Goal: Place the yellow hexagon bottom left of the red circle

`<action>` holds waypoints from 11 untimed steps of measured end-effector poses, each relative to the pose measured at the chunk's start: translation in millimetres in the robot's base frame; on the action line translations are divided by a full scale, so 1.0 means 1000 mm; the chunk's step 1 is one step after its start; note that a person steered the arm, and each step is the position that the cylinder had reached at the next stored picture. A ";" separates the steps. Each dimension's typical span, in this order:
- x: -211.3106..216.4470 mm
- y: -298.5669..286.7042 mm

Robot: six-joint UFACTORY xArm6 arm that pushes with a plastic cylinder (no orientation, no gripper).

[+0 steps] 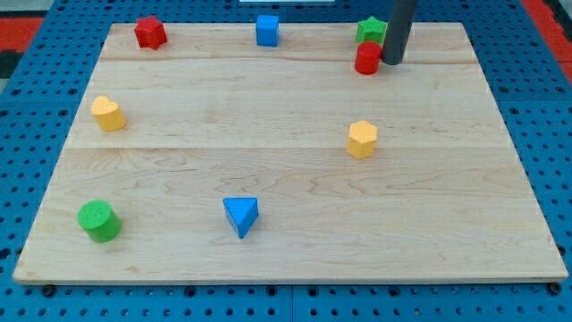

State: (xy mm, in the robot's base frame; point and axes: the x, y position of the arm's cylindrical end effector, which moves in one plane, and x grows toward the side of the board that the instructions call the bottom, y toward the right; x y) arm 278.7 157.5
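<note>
Bench: a pale wooden board (286,179) lying on a blue pegboard surface (27,134), with eight small blocks spread over it.
Rod: a straight dark rod (399,27) comes down from the view's top at the far right of the board.
Tip: the tip (391,61) rests on the wood just right of the red circle, touching it or very nearly so; the contact itself cannot be made out.
Fingers: the arm carries none, only the rod, so there is no clenched or released state to tell.
Red circle: the red circle (367,59) sits at the far right, directly left of the tip and just in front of the green block.
Green block behind it: a green star-like block (370,29) stands at the far edge, touching or almost touching the red circle; its exact shape is partly hidden.
Yellow hexagon: the yellow hexagon (362,139) lies right of centre, well nearer than the red circle and almost straight below it in the view, apart from every other block.
Yellow heart: the yellow heart (108,114) is at the left side, mid-depth.
Red star: the red star (150,32) is in the far left corner.
Blue cube: the blue cube (266,29) sits at the far edge, near the middle.
Blue triangle: the blue triangle (240,216) lies near, slightly left of centre.
Green cylinder: the green cylinder (98,221) is in the near left corner.
</note>
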 end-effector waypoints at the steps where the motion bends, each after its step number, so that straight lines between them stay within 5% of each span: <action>1: 0.030 0.038; 6: 0.196 -0.015; 7: 0.192 -0.066; 9: 0.121 -0.072; 11: 0.098 -0.075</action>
